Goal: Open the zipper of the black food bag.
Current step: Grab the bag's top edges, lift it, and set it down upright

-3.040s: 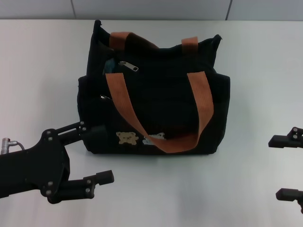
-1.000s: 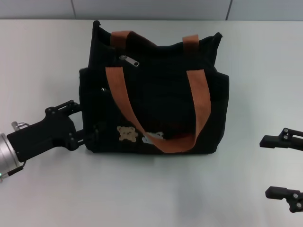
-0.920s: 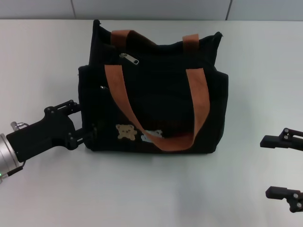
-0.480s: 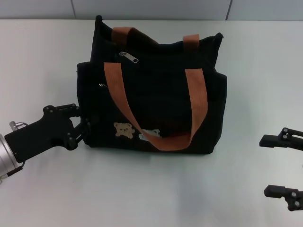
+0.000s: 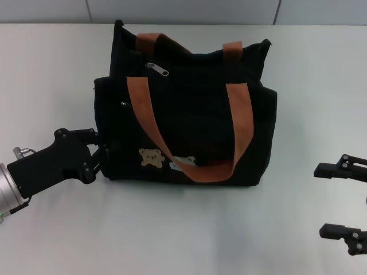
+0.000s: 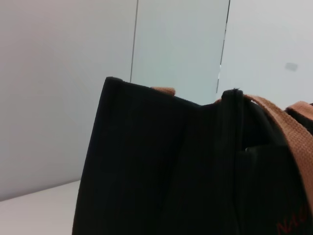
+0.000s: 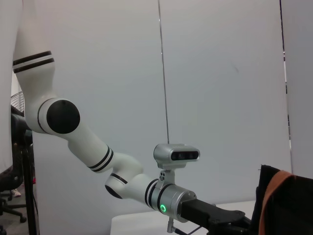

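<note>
The black food bag [image 5: 195, 120] stands upright at the table's middle, with two orange-brown straps [image 5: 241, 123] and small bear patches [image 5: 151, 157] on its front. A silver zipper pull [image 5: 157, 69] lies near the top left of the bag. My left gripper [image 5: 98, 148] is at the bag's lower left corner, shut on the side fabric there. The left wrist view is about half filled by the bag's side [image 6: 156, 171]. My right gripper [image 5: 335, 200] hangs open, well apart from the bag, at the right edge of the head view.
The white table [image 5: 189, 235] runs around the bag on all sides. A grey wall [image 5: 183, 10] stands behind the table. The right wrist view shows my left arm [image 7: 98, 152] and the bag's edge [image 7: 299, 205].
My left gripper went from wide open near the front to narrowed against the bag's lower left corner. The bag stayed nearly in place. The right gripper edged inward.
</note>
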### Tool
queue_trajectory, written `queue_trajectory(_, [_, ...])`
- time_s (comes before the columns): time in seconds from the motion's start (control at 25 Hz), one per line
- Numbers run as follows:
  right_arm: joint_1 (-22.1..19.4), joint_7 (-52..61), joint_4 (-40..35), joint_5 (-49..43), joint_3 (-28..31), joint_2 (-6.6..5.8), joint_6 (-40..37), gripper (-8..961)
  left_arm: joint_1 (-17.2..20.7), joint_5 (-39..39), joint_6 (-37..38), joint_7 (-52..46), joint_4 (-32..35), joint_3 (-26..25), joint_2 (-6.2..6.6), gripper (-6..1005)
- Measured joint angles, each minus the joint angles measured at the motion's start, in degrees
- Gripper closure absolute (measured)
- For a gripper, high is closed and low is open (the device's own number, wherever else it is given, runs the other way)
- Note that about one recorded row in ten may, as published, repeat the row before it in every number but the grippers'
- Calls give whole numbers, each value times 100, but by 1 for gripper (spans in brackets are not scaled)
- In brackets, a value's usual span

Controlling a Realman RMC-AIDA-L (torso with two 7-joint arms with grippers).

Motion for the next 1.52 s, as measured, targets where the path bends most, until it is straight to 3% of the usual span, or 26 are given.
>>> queue_trajectory(0.8, [3,-1,0,3,1,0,4,113,46,11,301,388,60,-84,32,886])
queue_trajectory(1.08, [12,-4,0,14,1,1,7,114,60,3,296,339,164,-182,128,886])
queue_trajectory(1.16, [12,-5,0,20,1,0,7,114,109,13,623,-198,844,-457,400,885])
queue_trajectory(1.24, [11,-6,1,21,1,4,8,114,141,4,1383,-761,1699,-871,476,885])
queue_trajectory(1.28, [11,-6,1,21,1,4,8,114,141,4,1383,-761,1699,-871,476,885])
queue_trajectory(1.32, [9,-8,4,22,0,30,15,114,141,-1,1818,-962,2151,-1101,452,885])
queue_trajectory(1.4, [4,-13,6,21,0,47,31,114,129,-4,2087,-1078,2442,-1215,406,885])
queue_trajectory(1.44, [-3,-41,18,22,0,93,90,114,79,-14,2634,-1338,3199,-1407,226,885])
queue_trajectory(1.52, [-3,-54,25,22,1,110,122,114,41,-13,2799,-1455,3672,-1383,63,885])
